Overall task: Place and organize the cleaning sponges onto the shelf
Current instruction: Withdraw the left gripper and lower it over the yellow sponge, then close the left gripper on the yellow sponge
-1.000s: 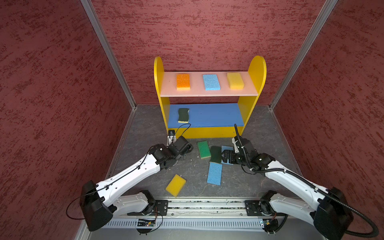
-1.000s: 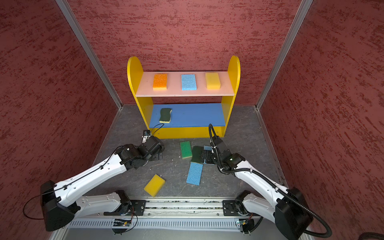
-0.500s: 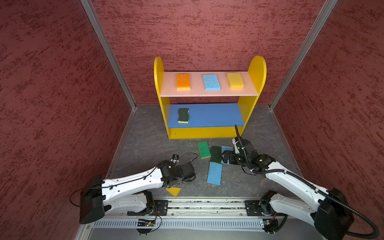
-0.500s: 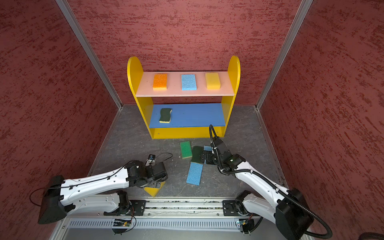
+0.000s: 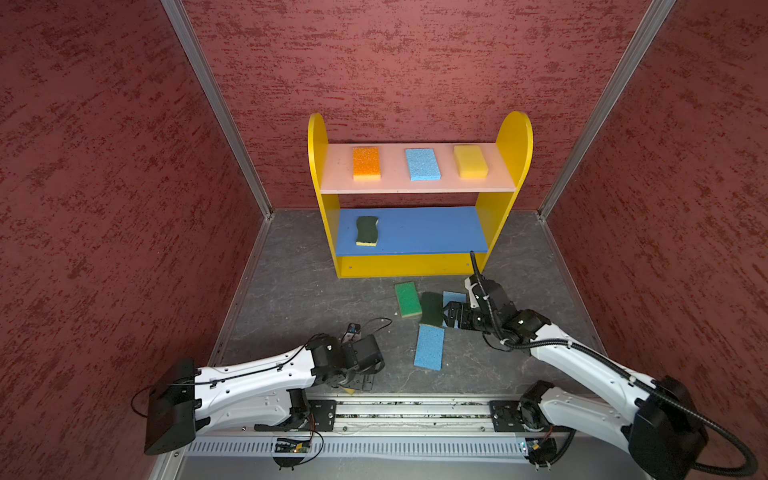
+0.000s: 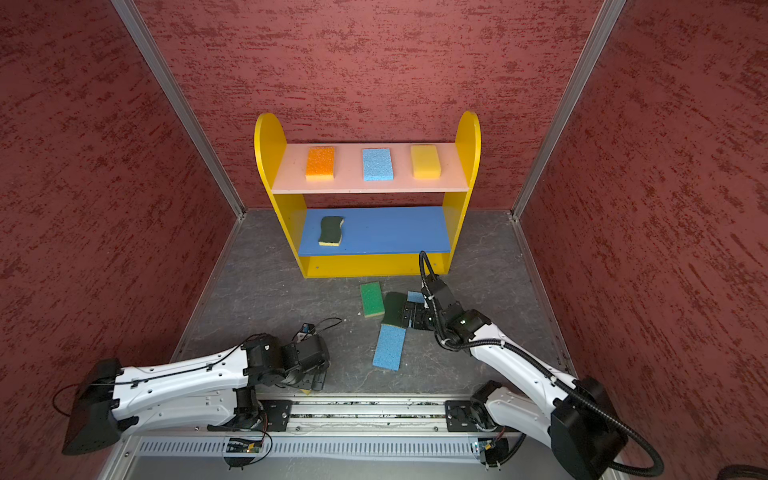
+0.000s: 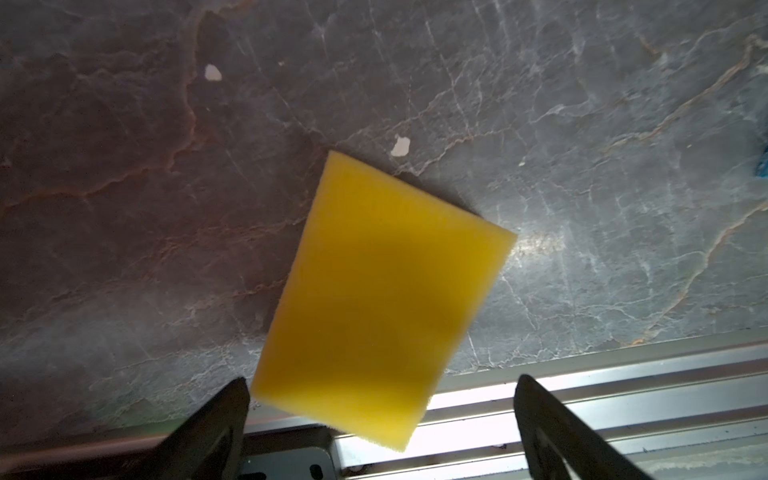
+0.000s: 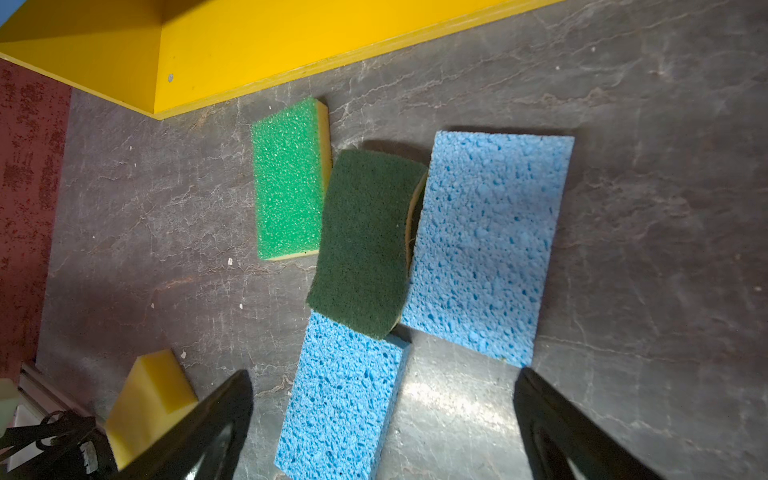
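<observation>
We have the left fingers (image 7: 216,424) spread wide and empty above the yellow sponge (image 7: 382,291). It lies flat on the desk (image 7: 124,166) at the front edge, beside the rail (image 7: 602,386). Its near end sits between the two fingers, closer to one. Its long axis runs away from them, slightly skewed, so we judge they straddle the short width. The left arm is clearly the nearer. The sponge is plain fine-pored foam, square-edged. Our right fingers (image 8: 208,428), spread too, hang over the dark green scourer (image 8: 365,241), fibrous and wavy, overlapping a coarse-pored light blue sponge (image 8: 345,395). The shelf (image 5: 513,137) stands well apart at the back.
</observation>
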You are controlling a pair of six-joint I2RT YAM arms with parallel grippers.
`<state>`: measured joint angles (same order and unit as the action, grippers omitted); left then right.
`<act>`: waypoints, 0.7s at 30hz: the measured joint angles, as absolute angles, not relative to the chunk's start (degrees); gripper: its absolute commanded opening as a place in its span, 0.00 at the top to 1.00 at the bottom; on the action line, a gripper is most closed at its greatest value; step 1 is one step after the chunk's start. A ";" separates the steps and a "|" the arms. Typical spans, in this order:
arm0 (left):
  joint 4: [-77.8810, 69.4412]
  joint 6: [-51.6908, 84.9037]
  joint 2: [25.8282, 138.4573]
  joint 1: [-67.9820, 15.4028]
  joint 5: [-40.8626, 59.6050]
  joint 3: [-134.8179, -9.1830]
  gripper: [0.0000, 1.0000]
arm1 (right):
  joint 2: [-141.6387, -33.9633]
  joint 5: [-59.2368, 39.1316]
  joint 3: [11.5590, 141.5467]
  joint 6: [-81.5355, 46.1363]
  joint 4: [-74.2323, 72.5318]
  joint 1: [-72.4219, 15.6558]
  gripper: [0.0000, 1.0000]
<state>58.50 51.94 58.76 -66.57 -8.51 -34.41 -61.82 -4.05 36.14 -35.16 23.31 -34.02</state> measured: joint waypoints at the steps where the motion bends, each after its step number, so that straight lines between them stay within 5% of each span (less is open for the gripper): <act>1: 58.48 51.94 58.76 -66.57 -8.36 -34.22 0.01 | -61.82 -4.05 36.14 -35.16 23.29 -34.02 0.01; 11: 58.46 51.99 61.63 -66.57 -8.16 -34.17 0.00 | -62.00 -4.08 36.12 -35.14 22.83 -34.02 0.01; 21: 57.04 51.51 69.19 -66.24 -10.20 -35.62 0.19 | -62.63 -4.08 36.03 -35.07 22.20 -34.02 0.01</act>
